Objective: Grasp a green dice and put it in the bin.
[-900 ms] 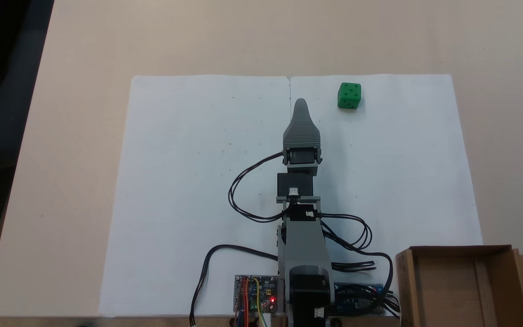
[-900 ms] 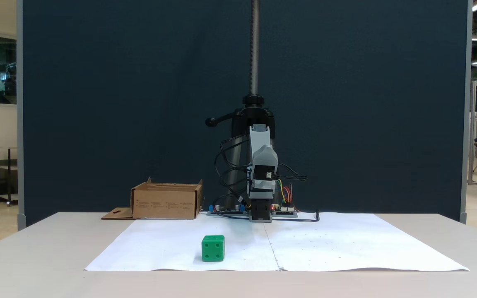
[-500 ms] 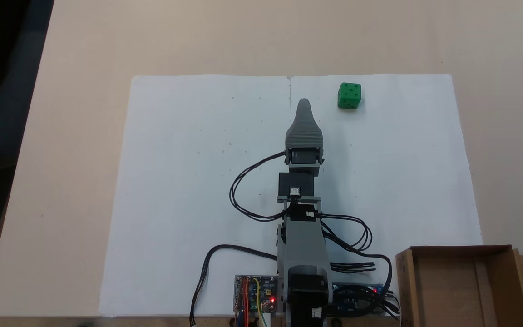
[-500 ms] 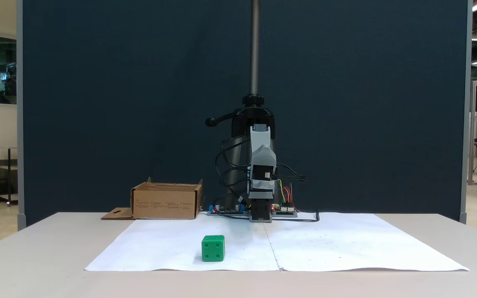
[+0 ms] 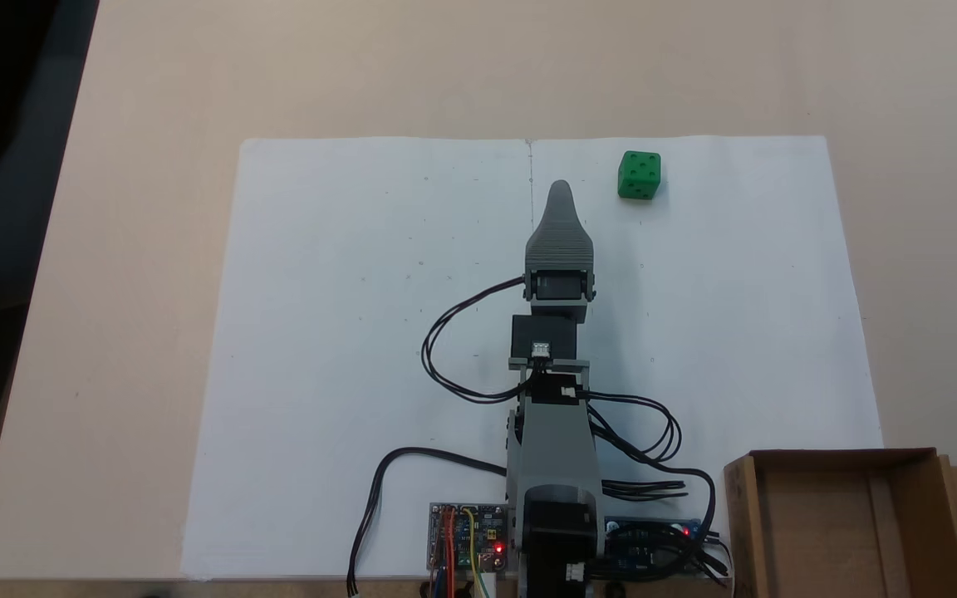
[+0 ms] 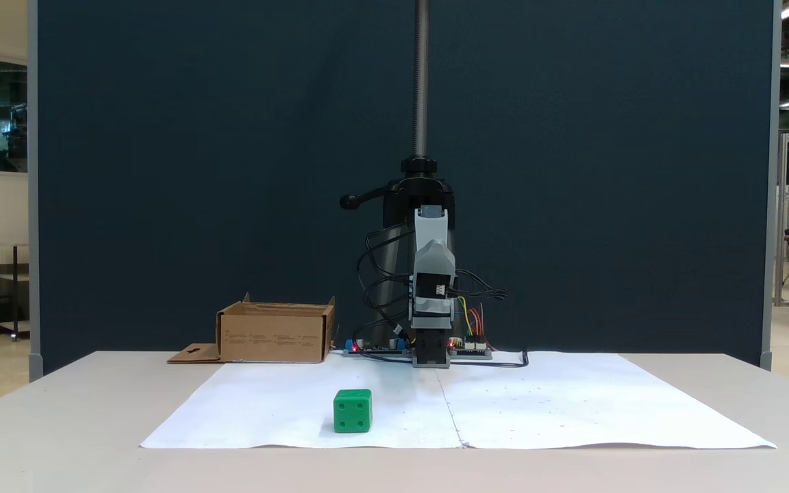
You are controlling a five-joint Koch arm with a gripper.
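Note:
The green dice (image 5: 640,175) rests on white paper near its far edge; from the front it appears as the green dice (image 6: 353,411) close to the paper's near edge. My gripper (image 5: 560,186) points away from the base, hanging above the paper just left of and slightly short of the dice, not touching it. From above only one tapered grey jaw shows, so its opening is not readable. The bin (image 5: 744,523), an empty brown cardboard box, stands right of the arm's base; the front camera shows the bin (image 6: 274,335) on the left.
A white paper sheet (image 5: 345,332) covers the table's middle. Circuit boards (image 5: 466,536) and black cables (image 5: 445,349) lie around the arm's base. Behind the base rises a stand pole (image 6: 421,82) before a dark blue partition (image 6: 161,171).
The gripper has drifted slightly right in the view from above, toward the dice. Dice and bin have not moved.

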